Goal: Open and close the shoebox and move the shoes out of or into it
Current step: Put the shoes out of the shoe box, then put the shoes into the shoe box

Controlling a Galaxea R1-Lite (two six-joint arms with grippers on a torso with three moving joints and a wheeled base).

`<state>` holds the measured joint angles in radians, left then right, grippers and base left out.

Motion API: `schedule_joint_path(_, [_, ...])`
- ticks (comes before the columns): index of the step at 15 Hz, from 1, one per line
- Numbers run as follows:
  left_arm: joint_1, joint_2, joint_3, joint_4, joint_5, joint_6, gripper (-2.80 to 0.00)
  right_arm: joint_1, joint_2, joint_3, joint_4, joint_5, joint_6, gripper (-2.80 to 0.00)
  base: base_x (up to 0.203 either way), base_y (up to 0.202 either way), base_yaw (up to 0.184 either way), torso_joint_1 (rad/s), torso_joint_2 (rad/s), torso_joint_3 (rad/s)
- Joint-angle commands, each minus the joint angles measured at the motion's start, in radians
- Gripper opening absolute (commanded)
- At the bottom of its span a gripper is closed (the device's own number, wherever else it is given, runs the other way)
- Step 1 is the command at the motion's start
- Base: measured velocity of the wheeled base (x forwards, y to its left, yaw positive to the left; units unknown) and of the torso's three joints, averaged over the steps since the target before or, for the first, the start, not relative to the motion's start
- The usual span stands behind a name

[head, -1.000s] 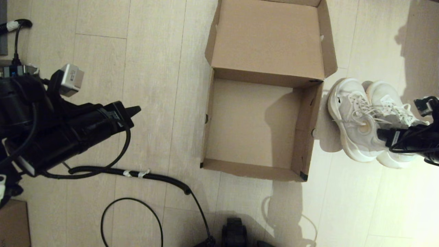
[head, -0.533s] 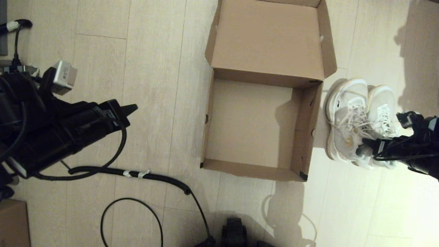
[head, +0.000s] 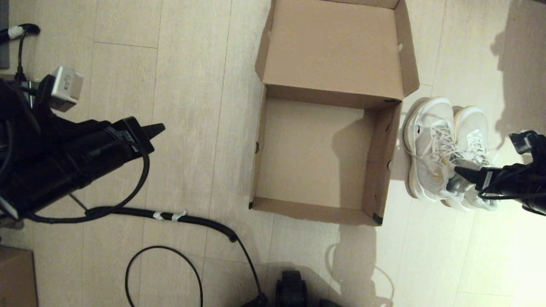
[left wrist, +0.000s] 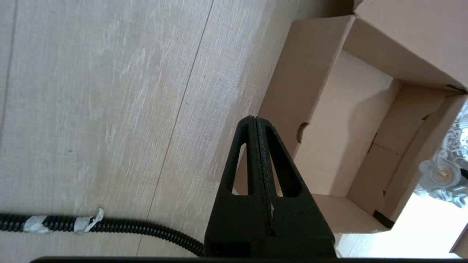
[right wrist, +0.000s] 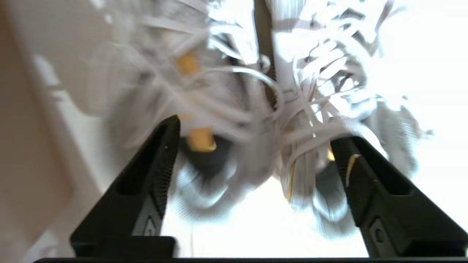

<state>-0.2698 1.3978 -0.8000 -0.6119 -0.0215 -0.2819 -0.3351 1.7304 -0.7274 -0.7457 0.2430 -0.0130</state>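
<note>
Change: left tool (head: 158,127) has drawn back toward the robot's left; shoes (head: 445,151) sit closer together.
Left tool: pressed shut, empty, over the floor (head: 192,85).
Shoebox (head: 384,157): lid open, interior bare.
Shoes: on floor just right of shoebox.
Right tool (right wrist: 256,146): spread wide around both shoes' heels.

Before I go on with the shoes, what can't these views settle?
- Right gripper: whether its fingers touch the shoes; right wrist view is motion-blurred.
- Shoe heels: head view, covered by the right gripper.
- Shoebox lid's far edge: cut off by the head view's top.
</note>
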Motion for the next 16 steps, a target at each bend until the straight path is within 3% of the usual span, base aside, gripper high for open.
schedule_joint_path(1, [0.0, -0.075, 0.014, 0.024, 0.001, -0.002, -2.8, -0.001, -0.122, 0.025, 0.024, 0.002, -0.003, 0.0, 0.0, 0.0, 0.0, 0.0, 0.0, 0.0])
schedule_joint_path(5, [0.003, -0.163, 0.092, 0.037, 0.084, 0.013, -2.8, 0.001, -0.301, 0.088, 0.088, -0.002, -0.008, 0.0, 0.0, 0.0, 0.0, 0.0, 0.0, 0.0])
schedule_joint_path(6, [0.008, -0.187, 0.141, 0.038, 0.115, 0.049, -2.8, 0.002, -0.363, 0.105, 0.127, -0.002, -0.009, -2.8, 0.0, 0.0, 0.0, 0.0, 0.0, 0.0])
schedule_joint_path(8, [0.047, -0.25, 0.253, 0.039, 0.156, 0.123, -2.8, 0.005, -0.462, 0.15, 0.178, 0.001, -0.011, -2.8, 0.0, 0.0, 0.0, 0.0, 0.0, 0.0])
schedule_joint_path(10, [0.184, -0.325, 0.335, 0.039, 0.169, 0.152, -2.8, 0.033, -0.52, 0.234, 0.187, 0.003, -0.013, -2.8, 0.0, 0.0, 0.0, 0.0, 0.0, 0.0])
schedule_joint_path(12, [0.311, -0.439, 0.465, 0.04, 0.186, 0.161, -2.8, 0.051, -0.566, 0.33, 0.186, 0.003, -0.078, -2.8, 0.0, 0.0, 0.0, 0.0, 0.0, 0.0])
schedule_joint_path(16, [0.369, -0.652, 0.695, 0.072, 0.188, 0.204, -2.8, 0.088, -0.696, 0.564, 0.188, -0.001, -0.224, -2.8, 0.0, 0.0, 0.0, 0.0, 0.0, 0.0])
